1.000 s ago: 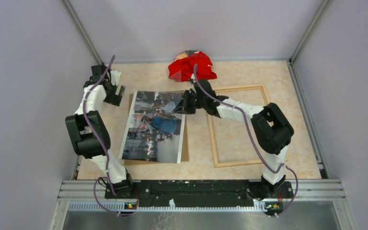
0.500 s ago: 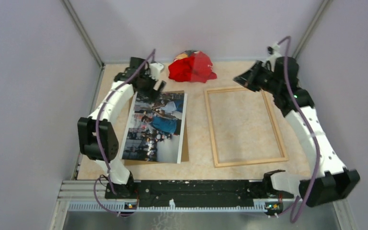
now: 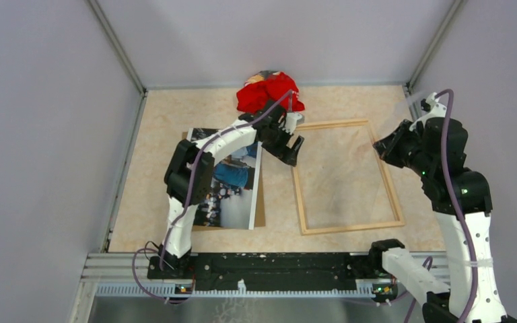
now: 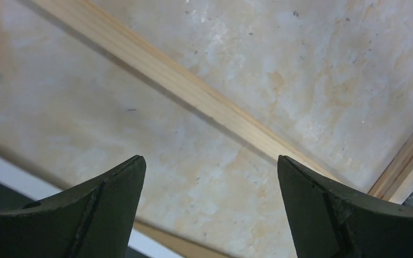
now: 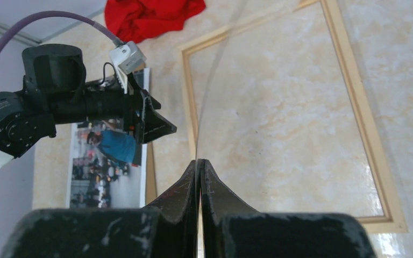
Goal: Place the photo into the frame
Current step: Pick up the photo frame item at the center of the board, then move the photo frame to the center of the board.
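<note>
The photo [image 3: 222, 178], a glossy colour print with a white border, lies flat at the left on a brown board [image 3: 261, 217]. The frame [image 3: 298, 185], thin light wood, lies flat to its right with nothing inside it. My left gripper [image 3: 289, 145] is open and empty, low over the frame's left rail [image 4: 193, 88] near its far corner. My right gripper [image 3: 385, 145] hovers over the frame's right rail. It is shut on a thin clear sheet [image 5: 211, 80] that curves up from the jaws. The photo [image 5: 105, 166] and frame [image 5: 367, 115] also show in the right wrist view.
A crumpled red cloth [image 3: 269, 93] lies at the back, just beyond the frame's far left corner. Grey walls close in the left, right and back sides. The marbled tabletop [image 3: 168, 114] is bare at the back left.
My left gripper has swung right, from the photo's far edge to the frame's left rail. My right arm has risen and moved right, from the photo's right edge to the frame's right rail.
</note>
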